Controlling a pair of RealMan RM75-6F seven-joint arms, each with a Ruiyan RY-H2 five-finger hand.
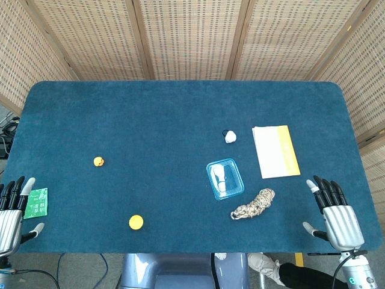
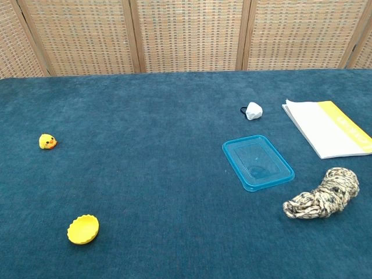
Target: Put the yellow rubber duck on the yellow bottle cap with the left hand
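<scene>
**Head view status: both hands idle at near table corners, duck and cap apart**

Head view shows the left hand (image 1: 13,214) at the near left corner of the blue table (image 1: 180,114), fingers spread and holding nothing. A green card (image 1: 37,202) lies just beside its fingertips, on the inner side.

The yellow rubber duck (image 1: 98,161) sits on the cloth ahead of the left hand and toward the table centre, well apart from it. In the chest view the duck (image 2: 47,141) stands upright with its beak facing right. The yellow bottle cap (image 1: 136,221) lies farther inward from the left hand, near the front edge, apart from the duck. In the chest view the cap (image 2: 83,229) rests with its hollow side up.

Ahead and inward of the right hand lie a blue plastic lid (image 1: 225,178), a bundle of mottled rope (image 1: 253,204), a small white object with a black loop (image 1: 230,136), and a white and yellow booklet (image 1: 275,151).

The right hand (image 1: 334,214) rests at the near right corner, fingers spread, holding nothing.
</scene>
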